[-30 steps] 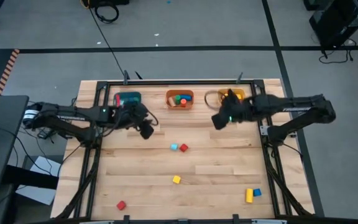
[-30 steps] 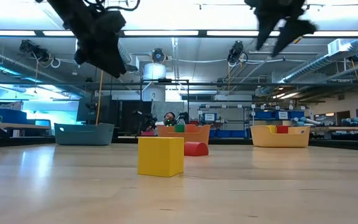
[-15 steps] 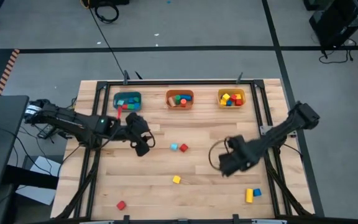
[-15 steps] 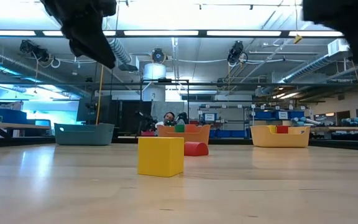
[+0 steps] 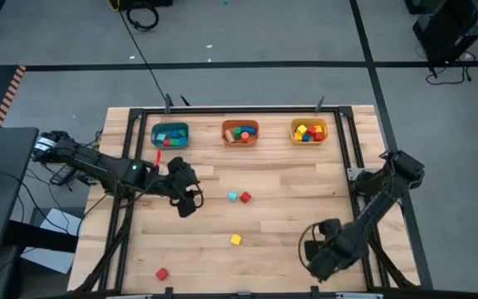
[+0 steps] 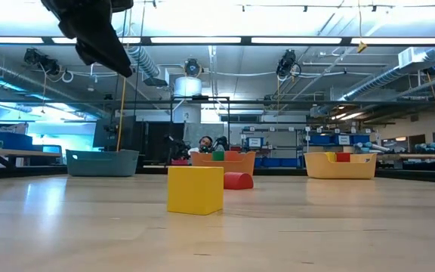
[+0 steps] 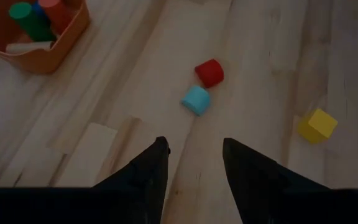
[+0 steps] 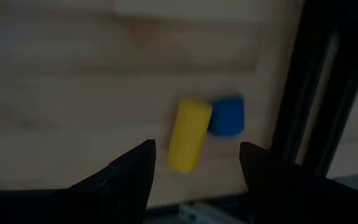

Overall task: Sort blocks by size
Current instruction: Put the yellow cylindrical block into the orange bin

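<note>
The right gripper (image 8: pixel 194 163), jaws parted and empty, hung over a yellow bar (image 8: pixel 188 134); light, hard, probably slick wood, best pinched across its narrow sides. The left gripper (image 7: pixel 194 158) hovered, jaws released.

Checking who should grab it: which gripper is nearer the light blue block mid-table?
Left. The left gripper hovers just beside the light blue block; the right gripper is at the table's near-right corner.

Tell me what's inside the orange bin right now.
The orange bin holds green, red and blue blocks, plus a pale piece at its left end. Anything beneath that top layer is covered.
</note>
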`<state>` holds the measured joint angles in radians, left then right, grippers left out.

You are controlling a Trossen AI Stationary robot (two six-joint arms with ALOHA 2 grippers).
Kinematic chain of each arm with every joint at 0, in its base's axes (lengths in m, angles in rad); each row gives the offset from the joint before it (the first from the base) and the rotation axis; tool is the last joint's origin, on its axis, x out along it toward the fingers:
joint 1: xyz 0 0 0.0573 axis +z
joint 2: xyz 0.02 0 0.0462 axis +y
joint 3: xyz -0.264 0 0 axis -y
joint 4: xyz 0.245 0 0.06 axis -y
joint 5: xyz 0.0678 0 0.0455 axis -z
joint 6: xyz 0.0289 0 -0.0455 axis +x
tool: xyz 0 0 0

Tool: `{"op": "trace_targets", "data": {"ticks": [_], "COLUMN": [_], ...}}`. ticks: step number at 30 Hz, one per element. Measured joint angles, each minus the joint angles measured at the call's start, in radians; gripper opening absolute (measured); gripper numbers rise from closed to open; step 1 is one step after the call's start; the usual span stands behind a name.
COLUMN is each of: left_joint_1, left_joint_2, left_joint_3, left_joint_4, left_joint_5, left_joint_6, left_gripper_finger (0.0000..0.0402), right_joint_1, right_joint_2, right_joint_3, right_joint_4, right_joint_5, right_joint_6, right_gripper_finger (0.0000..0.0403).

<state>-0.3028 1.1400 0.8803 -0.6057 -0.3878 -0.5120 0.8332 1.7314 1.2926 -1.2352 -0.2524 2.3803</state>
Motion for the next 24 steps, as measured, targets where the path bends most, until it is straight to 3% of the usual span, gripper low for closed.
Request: {"op": "trace_targets", "data": {"ticks": [12, 24], "left_joint_1": [-0.008, -0.032], "left_joint_2": [0.0, 0.0], "left_joint_3": [0.0, 0.0], "left_joint_4": [-0.002, 0.0], "left_joint_5": [0.011, 0.016], "left_joint_6": [-0.063, -0.069], "left_gripper_finger": [0.0161, 0.0161], "right_joint_1": [0.061, 0.082], "right_joint_2": [0.111, 0.249], "right_joint_3": [0.0, -0.001], "right_joint_4": [0.116, 0.189], "right_joint_5": [-0.04, -0.053], "right_joint_6": [0.022, 0.021], "right_gripper_finger": [0.0262, 0.0247]}}
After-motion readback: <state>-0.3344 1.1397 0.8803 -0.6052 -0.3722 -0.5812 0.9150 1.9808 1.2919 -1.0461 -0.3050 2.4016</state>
